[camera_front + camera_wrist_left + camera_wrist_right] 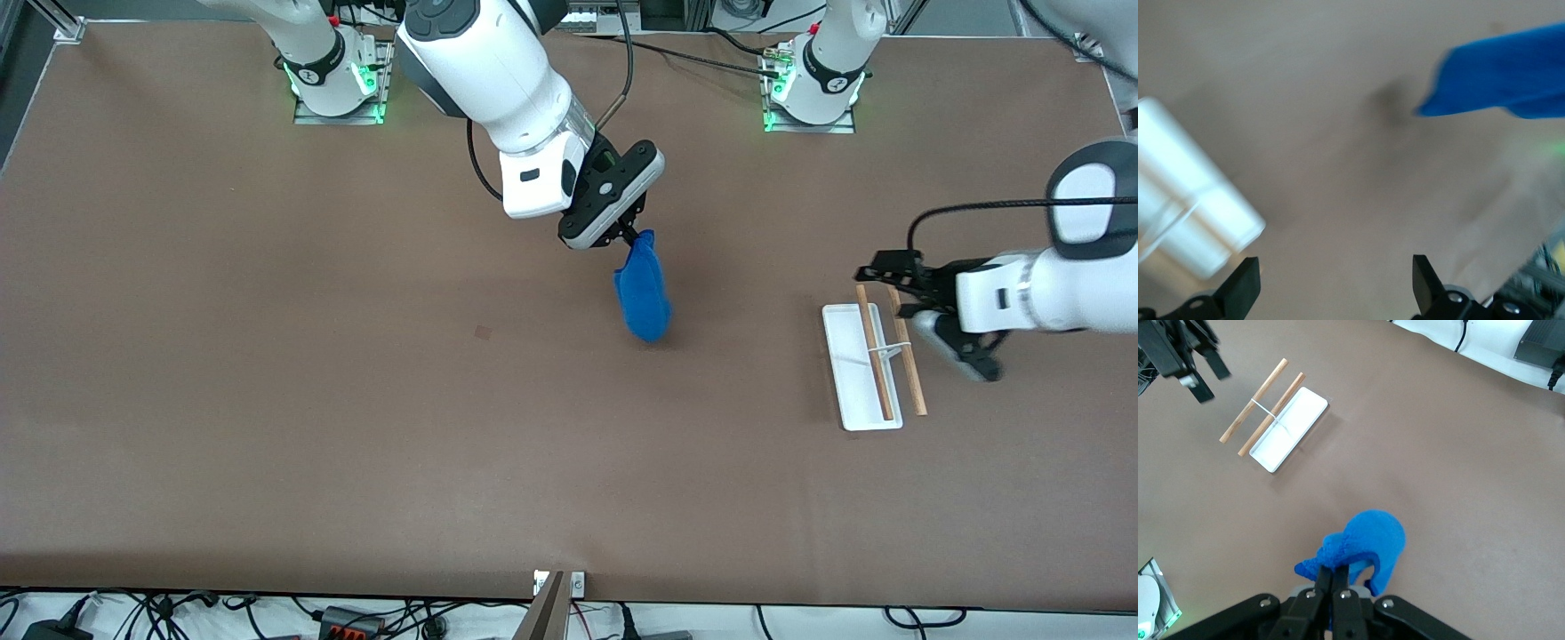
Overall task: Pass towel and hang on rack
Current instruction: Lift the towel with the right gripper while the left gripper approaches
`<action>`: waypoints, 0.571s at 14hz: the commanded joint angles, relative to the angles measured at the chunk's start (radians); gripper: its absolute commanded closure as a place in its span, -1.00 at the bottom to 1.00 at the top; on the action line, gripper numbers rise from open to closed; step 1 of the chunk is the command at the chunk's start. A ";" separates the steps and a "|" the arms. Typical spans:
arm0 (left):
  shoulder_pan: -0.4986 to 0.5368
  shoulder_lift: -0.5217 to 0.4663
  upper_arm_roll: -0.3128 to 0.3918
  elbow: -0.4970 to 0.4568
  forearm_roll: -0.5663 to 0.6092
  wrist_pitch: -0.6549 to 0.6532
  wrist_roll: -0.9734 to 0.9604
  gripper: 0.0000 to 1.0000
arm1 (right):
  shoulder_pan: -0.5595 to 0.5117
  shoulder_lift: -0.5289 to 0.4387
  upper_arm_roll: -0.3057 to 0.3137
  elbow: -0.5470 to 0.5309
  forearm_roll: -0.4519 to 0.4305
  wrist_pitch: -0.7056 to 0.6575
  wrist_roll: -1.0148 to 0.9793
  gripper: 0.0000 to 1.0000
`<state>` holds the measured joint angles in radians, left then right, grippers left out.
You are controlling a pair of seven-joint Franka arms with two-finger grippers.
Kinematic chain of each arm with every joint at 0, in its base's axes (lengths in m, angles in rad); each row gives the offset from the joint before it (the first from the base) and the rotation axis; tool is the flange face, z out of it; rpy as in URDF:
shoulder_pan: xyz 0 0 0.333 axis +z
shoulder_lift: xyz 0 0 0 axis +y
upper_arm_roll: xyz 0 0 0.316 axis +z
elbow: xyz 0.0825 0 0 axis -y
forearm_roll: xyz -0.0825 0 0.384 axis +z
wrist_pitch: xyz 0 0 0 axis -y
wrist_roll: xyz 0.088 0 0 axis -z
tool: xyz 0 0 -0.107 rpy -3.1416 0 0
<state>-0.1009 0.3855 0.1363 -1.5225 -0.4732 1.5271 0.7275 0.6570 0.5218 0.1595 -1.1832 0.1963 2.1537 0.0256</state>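
Towel in the air, bright blue, dangling over the middle of the brown table. Its top corner is out of sight, swallowed between the fingers of the right gripper, which are clamped together on it; the rest hangs free just below the pincer as a bunched, rounded fold. In the right wrist view the same towel bulges out right past the closed fingertips, and how much cloth sits inside the grip cannot be made out. No loop tag can be picked out anywhere.

Over at the left arm's end of the table, the rack stands well apart from the towel: flat white base, thin white frame, two light-brown wooden rods side by side. Both rods are bare. The right wrist view shows the rack whole, with the base partly under the rods.

The left gripper hangs over the rack's end nearest the robot bases, fingers spread apart and holding nothing. The arm carrying it is cut off by the picture's edge. In the left wrist view only the two dark fingertips show, wide apart, with a smeared white shape that is the rack and a blurred corner of the towel, cropped at the edge.
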 commanded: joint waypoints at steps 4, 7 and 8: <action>-0.062 0.156 -0.026 0.015 -0.219 -0.001 0.332 -1.00 | 0.010 0.017 -0.006 0.028 0.006 0.017 0.019 1.00; -0.134 0.193 -0.026 -0.010 -0.301 0.079 0.508 -1.00 | 0.010 0.017 -0.009 0.027 -0.001 0.015 0.017 1.00; -0.158 0.203 -0.027 -0.028 -0.346 0.123 0.568 -1.00 | 0.012 0.017 -0.009 0.027 -0.020 0.014 0.017 1.00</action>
<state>-0.2134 0.5827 0.1034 -1.5258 -0.7555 1.5891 1.1818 0.6572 0.5296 0.1579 -1.1806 0.1930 2.1677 0.0290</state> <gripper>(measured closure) 0.000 0.978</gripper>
